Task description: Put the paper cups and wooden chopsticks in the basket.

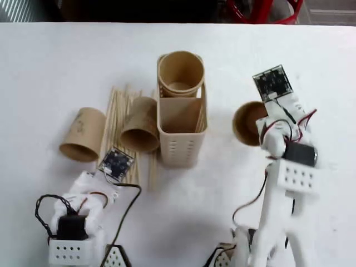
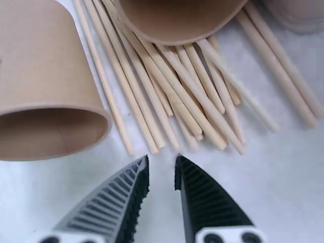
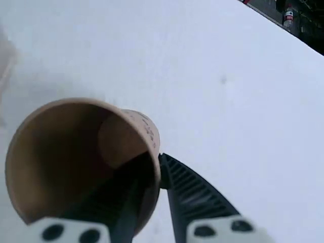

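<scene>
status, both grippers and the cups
Right gripper shut on brown paper cup, right of beige plastic basket. Left gripper open at ends of wooden chopsticks. Another brown cup lies on them.

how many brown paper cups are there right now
4. An upright brown paper cup in the beige plastic basket, far compartment, maybe stacked over more; a tipped cup on the wooden chopsticks; a leftmost cup on the white table; a right cup in the right gripper.

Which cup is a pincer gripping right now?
The cup right of the basket: the right pincer is shut on its rim, one finger inside. The two cups left of the basket lie loose, and a fourth cup stands in the basket.
</scene>
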Robot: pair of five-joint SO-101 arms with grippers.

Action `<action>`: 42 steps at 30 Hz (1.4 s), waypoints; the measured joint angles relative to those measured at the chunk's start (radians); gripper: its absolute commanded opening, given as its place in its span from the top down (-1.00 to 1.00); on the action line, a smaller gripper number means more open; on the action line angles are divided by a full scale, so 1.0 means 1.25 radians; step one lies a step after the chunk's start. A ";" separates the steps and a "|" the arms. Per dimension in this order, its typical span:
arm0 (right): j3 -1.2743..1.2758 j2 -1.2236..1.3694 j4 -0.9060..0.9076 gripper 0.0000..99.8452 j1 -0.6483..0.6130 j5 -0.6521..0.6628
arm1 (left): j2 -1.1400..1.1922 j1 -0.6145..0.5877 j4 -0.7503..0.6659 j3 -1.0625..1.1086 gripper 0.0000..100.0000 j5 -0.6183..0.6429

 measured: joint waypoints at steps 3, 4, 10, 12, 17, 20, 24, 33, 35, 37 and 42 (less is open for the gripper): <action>-0.098 -0.085 0.145 0.96 -0.044 -0.058 | 0.000 0.000 0.000 0.000 0.80 0.000; -0.131 -0.104 0.171 0.96 -0.055 -0.077 | 0.000 0.000 0.000 0.000 0.80 0.000; -0.300 -0.163 0.210 0.96 -0.136 -0.206 | 0.000 0.000 0.000 0.000 0.80 0.000; -0.338 -0.168 0.210 0.96 -0.188 -0.241 | 0.000 0.000 0.000 0.000 0.80 0.000; -0.372 -0.168 0.150 0.96 -0.315 -0.333 | 0.000 0.000 0.000 0.000 0.80 0.000; -0.373 -0.166 0.086 0.96 -0.351 -0.369 | 0.000 0.000 0.000 0.000 0.80 0.000; -0.365 -0.123 0.023 0.96 -0.383 -0.383 | 0.000 0.000 0.000 0.000 0.80 0.000; -0.347 0.069 -0.063 0.96 -0.384 -0.383 | 0.000 0.000 0.000 0.000 0.80 0.000; -0.347 0.102 -0.065 0.96 -0.384 -0.383 | 0.000 0.000 0.000 0.000 0.80 0.000; -0.347 0.130 -0.068 0.96 -0.383 -0.383 | 0.000 0.000 0.000 0.000 0.80 0.000; -0.347 0.174 -0.068 0.79 -0.383 -0.383 | 0.000 0.000 0.000 0.000 0.80 0.000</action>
